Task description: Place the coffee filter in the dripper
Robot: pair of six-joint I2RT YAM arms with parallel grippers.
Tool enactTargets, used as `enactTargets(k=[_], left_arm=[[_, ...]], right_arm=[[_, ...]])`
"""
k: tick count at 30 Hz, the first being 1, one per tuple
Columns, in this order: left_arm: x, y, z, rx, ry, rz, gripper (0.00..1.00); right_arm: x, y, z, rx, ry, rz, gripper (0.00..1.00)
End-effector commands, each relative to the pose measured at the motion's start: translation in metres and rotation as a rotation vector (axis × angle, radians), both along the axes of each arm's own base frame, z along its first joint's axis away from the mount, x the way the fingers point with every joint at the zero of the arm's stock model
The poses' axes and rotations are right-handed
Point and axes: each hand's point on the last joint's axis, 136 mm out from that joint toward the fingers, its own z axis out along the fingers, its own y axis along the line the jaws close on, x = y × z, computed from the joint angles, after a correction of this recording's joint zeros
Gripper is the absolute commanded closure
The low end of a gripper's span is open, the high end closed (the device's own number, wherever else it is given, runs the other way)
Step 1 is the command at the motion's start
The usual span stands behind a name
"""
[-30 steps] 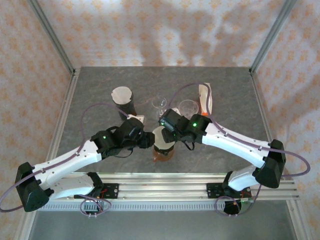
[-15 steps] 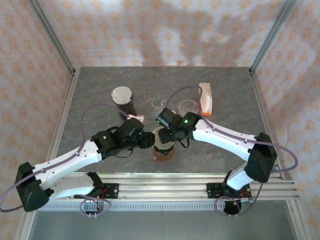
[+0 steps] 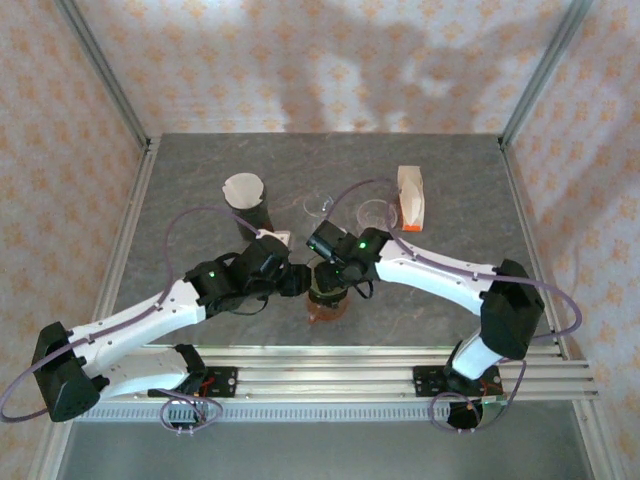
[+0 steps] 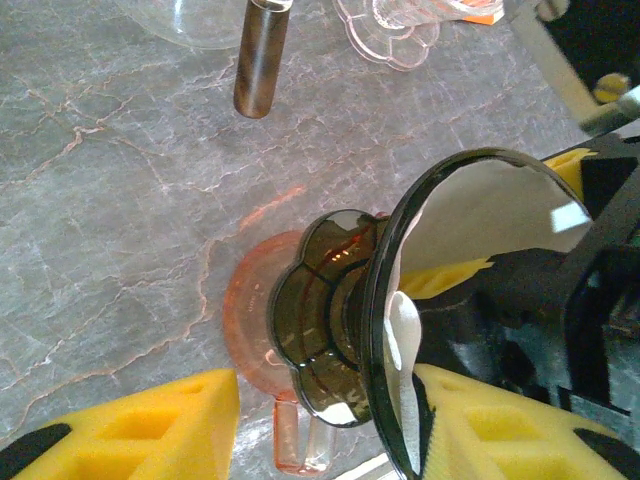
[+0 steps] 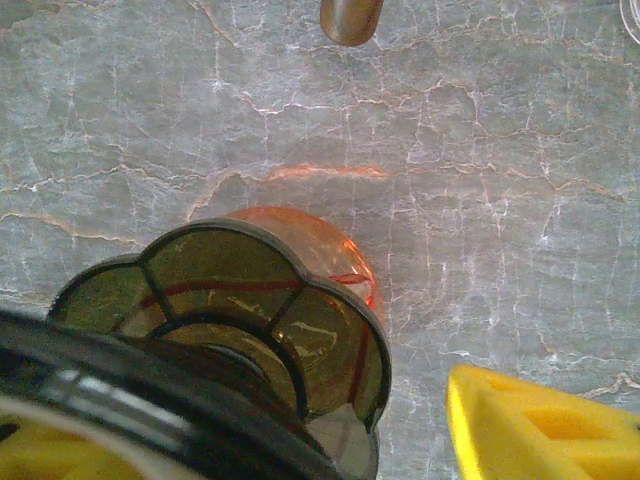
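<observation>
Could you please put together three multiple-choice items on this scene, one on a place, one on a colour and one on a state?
1. What does the dark dripper stand on?
A) the bare table
B) a pink-orange glass cup
C) a stack of plates

2. What colour are the finger pads of the grippers?
A) yellow
B) blue
C) green

3. What state is the dripper in?
A) empty
B) full of coffee grounds
C) lined with a white paper filter

Answers:
1 B: in the left wrist view the dripper's scalloped base sits on the cup's rim.
2 A: both wrist views show bright yellow pads.
3 C: white paper lies against the dripper's inner wall in the left wrist view.
</observation>
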Motion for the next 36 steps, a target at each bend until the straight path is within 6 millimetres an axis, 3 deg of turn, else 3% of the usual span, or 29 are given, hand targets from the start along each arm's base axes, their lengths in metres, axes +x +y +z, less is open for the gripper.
enactTargets(k=[1,5,8,14,21,29,36], left_arm=[[0.002,0.004,-0.008,0.016,0.007,0.019,0.52],[0.001,0.004,-0.01,0.017,0.011,0.02,0.52],[0.001,0.004,-0.009,0.015,0.009,0.022,0.52],[0.001,0.004,-0.011,0.012,0.013,0.023,0.53],[0.001,0.004,-0.012,0.005,0.015,0.027,0.53],[0.001,0.004,-0.012,0.008,0.017,0.028,0.53],[0.002,0.003,-0.012,0.006,0.02,0.028,0.5]], right_arm=[[-0.001,-0.009,-0.014,-0.039,0.018,-0.026,0.35],[0.003,-0.007,0.001,-0.004,-0.015,-0.033,0.35],[0.007,-0.006,0.023,0.044,-0.071,-0.045,0.34],[0.009,-0.023,0.061,0.087,-0.164,-0.083,0.32],[-0.002,-0.037,0.059,0.092,-0.155,-0.089,0.35],[-0.002,-0.02,0.078,0.227,-0.183,-0.063,0.31],[-0.005,-0.011,0.075,0.244,-0.148,-0.05,0.3]])
